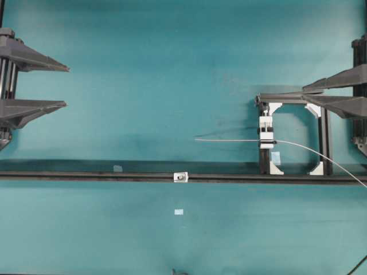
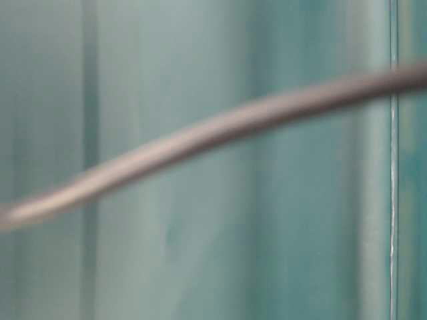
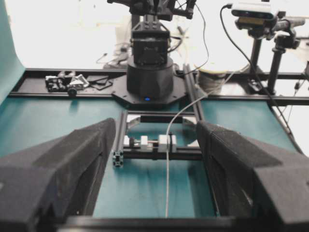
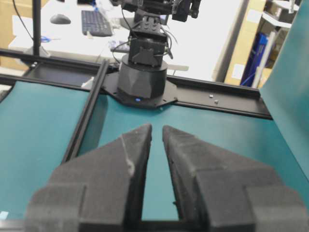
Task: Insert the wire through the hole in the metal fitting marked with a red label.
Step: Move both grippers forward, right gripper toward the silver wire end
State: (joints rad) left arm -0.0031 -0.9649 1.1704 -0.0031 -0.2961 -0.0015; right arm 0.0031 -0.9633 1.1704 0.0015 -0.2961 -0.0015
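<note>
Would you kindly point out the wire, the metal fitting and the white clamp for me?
wire [image 1: 229, 140]: overhead view, on its straight free stretch left of the clamp.
metal fitting [image 1: 180, 177]: overhead view, on the silver block's face on the black rail.
white clamp [image 1: 266, 132]: overhead view, on its white body.

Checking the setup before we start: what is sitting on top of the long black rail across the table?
On the black rail sits the small silver square fitting with its dark hole. The wire lies apart, held in a white clamp. No red label shows. What lies under the fitting is hidden.
</note>
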